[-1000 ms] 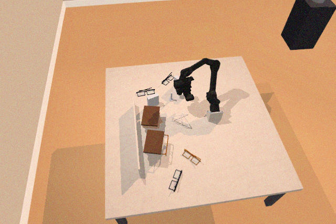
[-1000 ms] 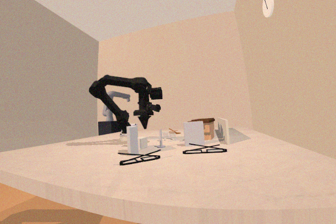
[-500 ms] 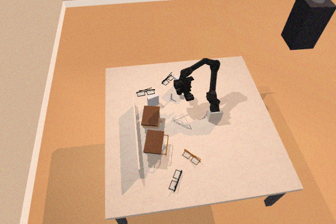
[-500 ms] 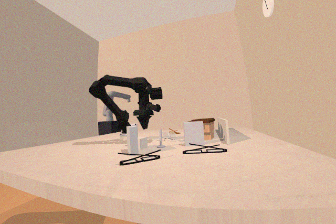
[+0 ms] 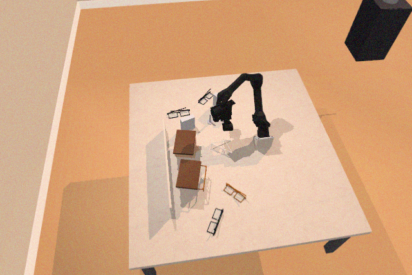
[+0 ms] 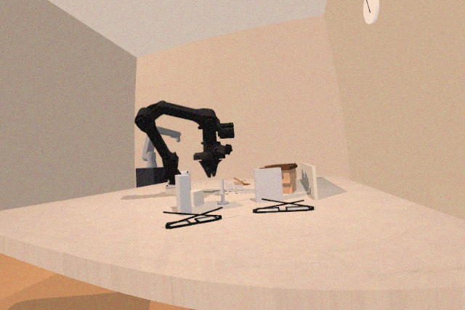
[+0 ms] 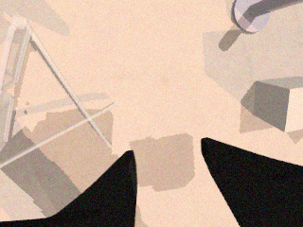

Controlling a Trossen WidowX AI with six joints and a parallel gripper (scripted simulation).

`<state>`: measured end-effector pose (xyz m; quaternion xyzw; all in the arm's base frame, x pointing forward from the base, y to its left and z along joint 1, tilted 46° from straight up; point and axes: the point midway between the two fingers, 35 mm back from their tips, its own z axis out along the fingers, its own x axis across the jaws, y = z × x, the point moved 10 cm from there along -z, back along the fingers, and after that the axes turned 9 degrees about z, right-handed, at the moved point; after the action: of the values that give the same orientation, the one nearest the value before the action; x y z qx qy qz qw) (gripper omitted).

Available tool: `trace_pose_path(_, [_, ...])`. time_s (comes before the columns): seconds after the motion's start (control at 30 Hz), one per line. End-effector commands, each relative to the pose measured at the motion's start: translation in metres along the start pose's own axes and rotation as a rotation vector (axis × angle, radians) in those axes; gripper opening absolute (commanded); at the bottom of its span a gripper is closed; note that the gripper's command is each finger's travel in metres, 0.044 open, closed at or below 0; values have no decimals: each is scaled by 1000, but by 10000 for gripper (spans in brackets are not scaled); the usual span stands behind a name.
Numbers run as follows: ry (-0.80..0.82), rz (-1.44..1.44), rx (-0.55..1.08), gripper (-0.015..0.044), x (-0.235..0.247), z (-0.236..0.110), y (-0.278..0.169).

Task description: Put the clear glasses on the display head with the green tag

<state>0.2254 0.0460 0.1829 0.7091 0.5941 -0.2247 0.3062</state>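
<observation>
The clear glasses (image 5: 220, 147) (image 7: 59, 113) lie on the table (image 5: 299, 181), temples unfolded, in front of the two display heads. The heads show as brown-topped blocks, one nearer the arm (image 5: 184, 142) and one further along (image 5: 188, 174); they also show in the exterior view (image 6: 287, 181). No green tag shows in any view. My gripper (image 5: 228, 128) (image 6: 209, 174) (image 7: 169, 150) is open and empty. It points down above the table, a little beside the clear glasses, which sit at the left of the wrist view.
A thin white backboard (image 5: 168, 172) stands behind the heads. A white block (image 5: 187, 122) (image 7: 278, 104) and a small post stand (image 5: 210, 120) (image 7: 250, 11) are close to the gripper. Orange glasses (image 5: 234, 192) and black glasses (image 5: 215, 221) (image 5: 178, 113) (image 5: 205, 96) lie around.
</observation>
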Motion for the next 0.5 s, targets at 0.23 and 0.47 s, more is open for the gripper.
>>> trace_pose_path(0.23, [3, 482, -3, 200, 123, 4, -4])
trace_pose_path(0.47, [-6, 594, -9, 200, 150, 8, -12])
